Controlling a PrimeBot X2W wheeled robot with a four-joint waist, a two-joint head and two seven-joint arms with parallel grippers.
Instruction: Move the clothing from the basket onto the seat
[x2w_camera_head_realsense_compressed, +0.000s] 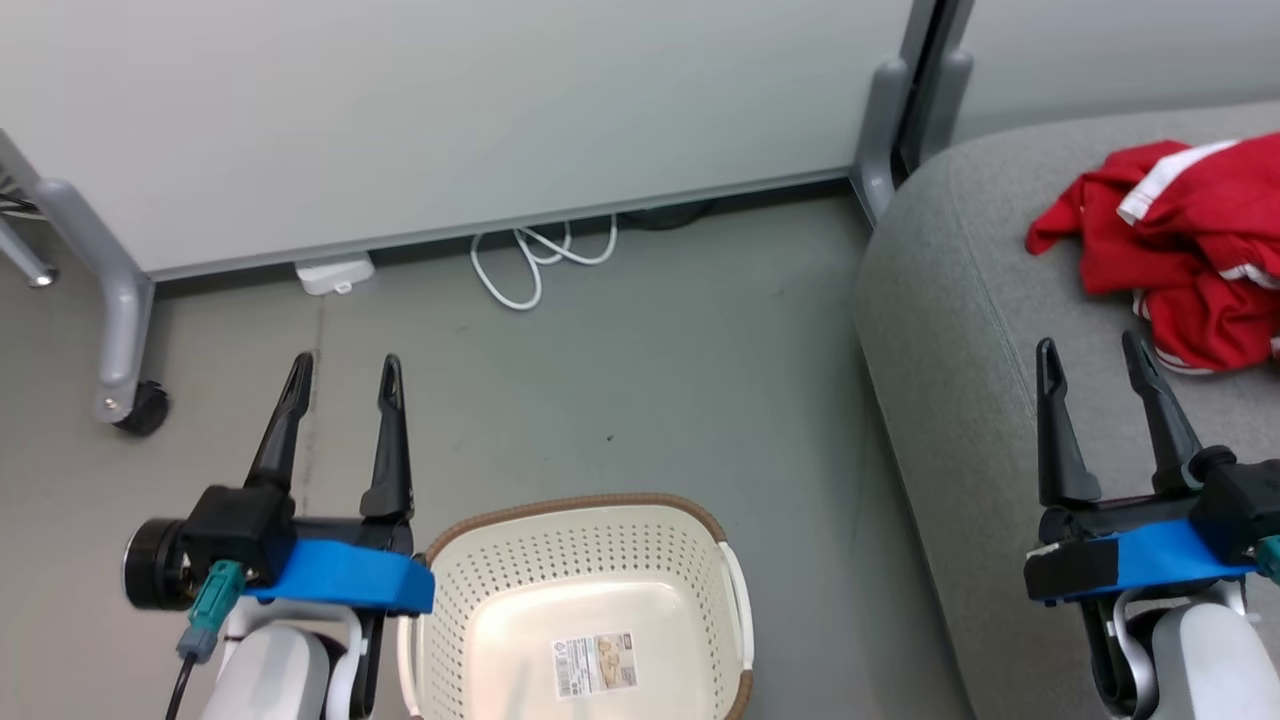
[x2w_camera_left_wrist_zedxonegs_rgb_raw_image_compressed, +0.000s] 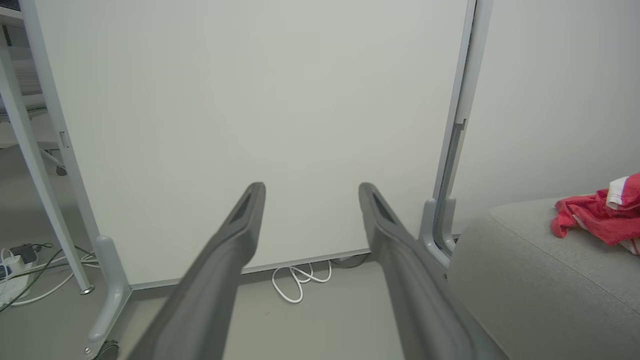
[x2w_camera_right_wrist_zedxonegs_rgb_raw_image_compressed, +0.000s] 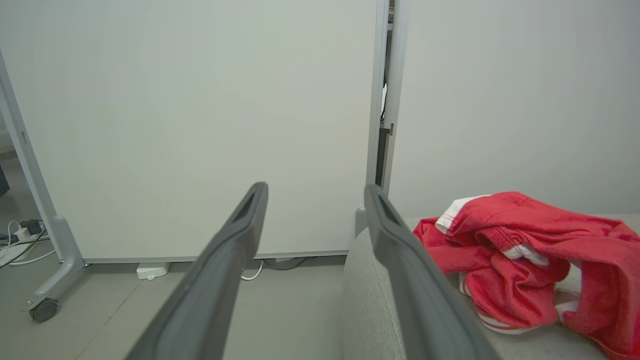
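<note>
The red clothing (x2w_camera_head_realsense_compressed: 1190, 250) with white striped trim lies crumpled in a heap on the light grey sofa seat (x2w_camera_head_realsense_compressed: 950, 330) at the right; the same clothing (x2w_camera_right_wrist_zedxonegs_rgb_raw_image_compressed: 520, 260) and seat (x2w_camera_right_wrist_zedxonegs_rgb_raw_image_compressed: 365, 300) show in the right wrist view, and the clothing (x2w_camera_left_wrist_zedxonegs_rgb_raw_image_compressed: 600, 215) again far right in the left wrist view. The cream perforated basket (x2w_camera_head_realsense_compressed: 470, 590) with a brown rim stands on the floor at bottom centre, holding nothing but its paper label (x2w_camera_head_realsense_compressed: 595, 665). My left gripper (x2w_camera_head_realsense_compressed: 345, 368) hovers open beside the basket's left. My right gripper (x2w_camera_head_realsense_compressed: 1090, 350) is open over the seat's front, just short of the clothing.
A pale partition panel (x2w_camera_head_realsense_compressed: 450, 120) on a grey wheeled leg (x2w_camera_head_realsense_compressed: 125, 330) closes off the back. A white cable (x2w_camera_head_realsense_compressed: 535, 260) and a white adapter (x2w_camera_head_realsense_compressed: 335, 275) lie on the floor at its foot. Bare grey floor (x2w_camera_head_realsense_compressed: 650, 400) lies between basket, panel and sofa.
</note>
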